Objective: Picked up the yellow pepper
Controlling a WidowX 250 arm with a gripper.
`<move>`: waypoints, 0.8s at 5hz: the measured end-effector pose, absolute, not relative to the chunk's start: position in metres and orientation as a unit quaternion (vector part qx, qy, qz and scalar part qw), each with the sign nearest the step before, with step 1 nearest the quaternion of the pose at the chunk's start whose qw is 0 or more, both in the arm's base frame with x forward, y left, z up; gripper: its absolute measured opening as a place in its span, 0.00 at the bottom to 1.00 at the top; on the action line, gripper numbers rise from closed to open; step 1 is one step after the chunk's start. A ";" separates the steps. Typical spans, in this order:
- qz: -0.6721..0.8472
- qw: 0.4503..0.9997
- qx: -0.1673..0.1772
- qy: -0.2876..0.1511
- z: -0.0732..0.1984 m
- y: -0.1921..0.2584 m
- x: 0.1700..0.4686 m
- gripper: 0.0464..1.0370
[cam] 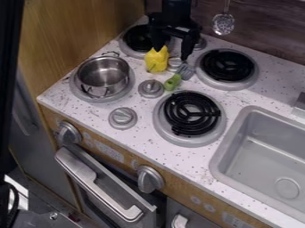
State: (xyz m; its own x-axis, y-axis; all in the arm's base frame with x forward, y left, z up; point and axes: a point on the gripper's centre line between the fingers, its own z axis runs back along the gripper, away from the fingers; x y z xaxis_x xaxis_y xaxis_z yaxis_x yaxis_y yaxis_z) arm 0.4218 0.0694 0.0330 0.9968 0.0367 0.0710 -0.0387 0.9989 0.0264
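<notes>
Near top middle, black gripper (172, 53); jaws spread wide, holding nothing; yellow pepper (157, 61) just under one jaw.

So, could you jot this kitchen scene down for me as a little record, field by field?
gripper: black gripper, over the back of the stovetop, fingers apart
target: yellow pepper, below one finger; contact unclear
nearby item: green-and-grey utensil, on the counter
cookware: metal pot, on the left burner
uncovered coils: front coil, right coil
wall: slotted spoon, hanging
right side: grey sink
below: silver oven handle
</notes>
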 end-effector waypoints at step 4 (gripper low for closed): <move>0.073 0.997 0.034 -0.022 0.009 0.121 0.453 0.96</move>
State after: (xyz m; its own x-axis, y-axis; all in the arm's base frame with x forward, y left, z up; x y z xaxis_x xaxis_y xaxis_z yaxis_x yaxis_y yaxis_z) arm 0.4534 0.1210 0.0092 0.9884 0.1440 0.0484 -0.1470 0.9871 0.0641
